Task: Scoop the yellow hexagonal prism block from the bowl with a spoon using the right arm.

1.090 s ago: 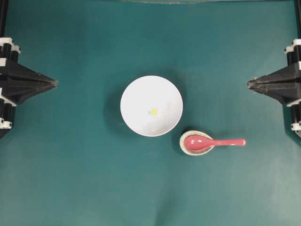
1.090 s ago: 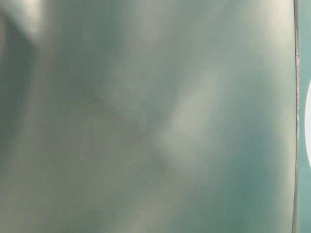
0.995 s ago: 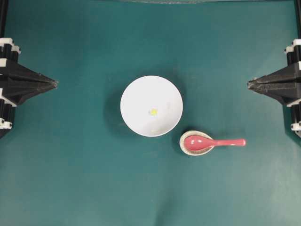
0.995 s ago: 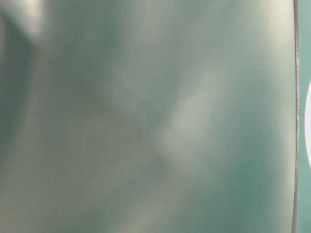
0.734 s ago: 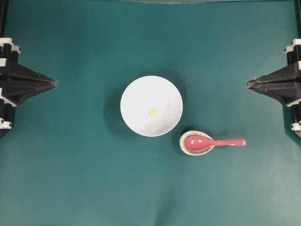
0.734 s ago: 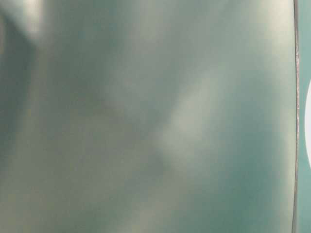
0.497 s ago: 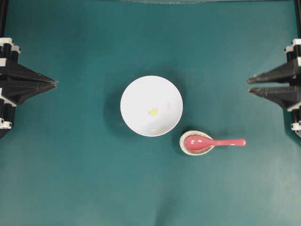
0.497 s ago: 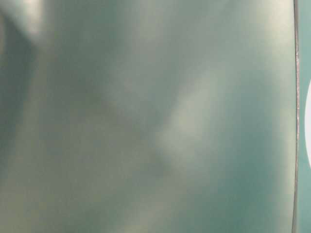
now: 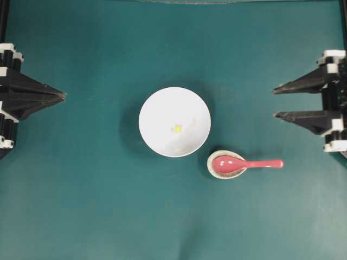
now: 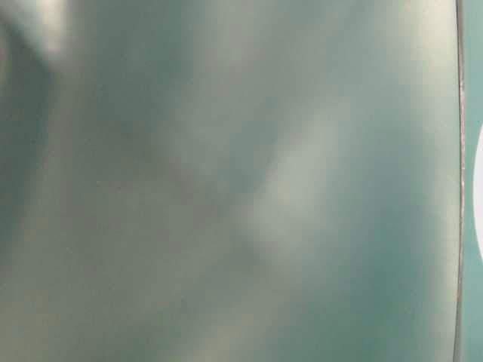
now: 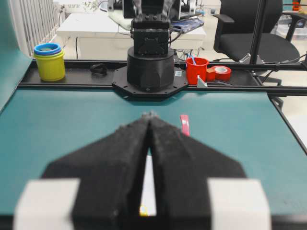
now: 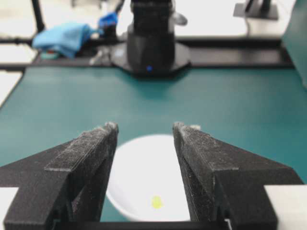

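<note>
spoon [image 9: 241, 163]: glossy, stiff, likely slippery | grip: handle near its free end | right tool [image 9: 275, 103]: wide, empty | left tool [image 9: 63, 96]: pinched closed

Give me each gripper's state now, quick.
Left gripper: closed, holding nothing.
Right gripper: open, holding nothing.

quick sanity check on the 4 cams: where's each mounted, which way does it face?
Overhead: straight down on bowl, spoon, both grippers at side edges.
Table-level: blurred teal, white sliver at right edge; no robot visible.
Left wrist: behind shut left gripper, facing opposite arm's base.
Right wrist: behind open right gripper, facing the bowl.
Overhead and right wrist share bowl, yellow block.
</note>
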Controlling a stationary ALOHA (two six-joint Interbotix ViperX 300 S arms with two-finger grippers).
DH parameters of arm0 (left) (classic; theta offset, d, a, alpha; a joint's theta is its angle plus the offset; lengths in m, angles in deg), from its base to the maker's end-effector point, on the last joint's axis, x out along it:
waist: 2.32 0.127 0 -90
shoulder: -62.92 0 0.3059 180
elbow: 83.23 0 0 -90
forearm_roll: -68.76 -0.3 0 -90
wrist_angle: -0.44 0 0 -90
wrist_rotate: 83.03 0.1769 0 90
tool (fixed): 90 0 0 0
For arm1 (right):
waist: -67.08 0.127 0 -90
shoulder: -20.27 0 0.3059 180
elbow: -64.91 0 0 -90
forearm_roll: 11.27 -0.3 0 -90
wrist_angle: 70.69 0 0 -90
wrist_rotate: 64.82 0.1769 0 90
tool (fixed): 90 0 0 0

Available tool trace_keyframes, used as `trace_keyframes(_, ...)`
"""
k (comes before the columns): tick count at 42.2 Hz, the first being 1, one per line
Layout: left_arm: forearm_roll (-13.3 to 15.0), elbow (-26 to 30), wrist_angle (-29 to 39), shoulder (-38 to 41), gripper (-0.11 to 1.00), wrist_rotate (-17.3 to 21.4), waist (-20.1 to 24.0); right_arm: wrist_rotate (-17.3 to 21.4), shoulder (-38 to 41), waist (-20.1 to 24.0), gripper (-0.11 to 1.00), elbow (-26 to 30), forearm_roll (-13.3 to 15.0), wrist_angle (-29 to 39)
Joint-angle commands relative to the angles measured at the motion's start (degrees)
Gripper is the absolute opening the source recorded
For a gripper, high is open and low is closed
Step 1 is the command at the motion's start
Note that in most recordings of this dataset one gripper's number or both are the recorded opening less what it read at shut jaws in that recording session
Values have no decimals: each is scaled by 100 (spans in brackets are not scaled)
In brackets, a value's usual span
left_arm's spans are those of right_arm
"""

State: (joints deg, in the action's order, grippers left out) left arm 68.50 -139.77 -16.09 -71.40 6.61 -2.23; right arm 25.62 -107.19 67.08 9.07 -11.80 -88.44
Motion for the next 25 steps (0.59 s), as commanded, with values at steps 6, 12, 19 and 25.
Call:
trace_keyframes(6, -18, 88, -53, 26, 0, 0, 9, 9, 642, 281, 55, 9, -88, -580)
trace_keyframes(12, -26, 97, -53, 26, 0, 0, 9, 18, 1169, 501, 55, -26, -220, -984)
trace_keyframes(19, -35, 88, -44, 35, 0, 0, 9, 18, 1802, 817, 55, -132, -422, -1635)
trace_keyframes(25, -35, 88, -26, 53, 0, 0, 9, 18, 2329, 1063, 55, -264, -738, -2215)
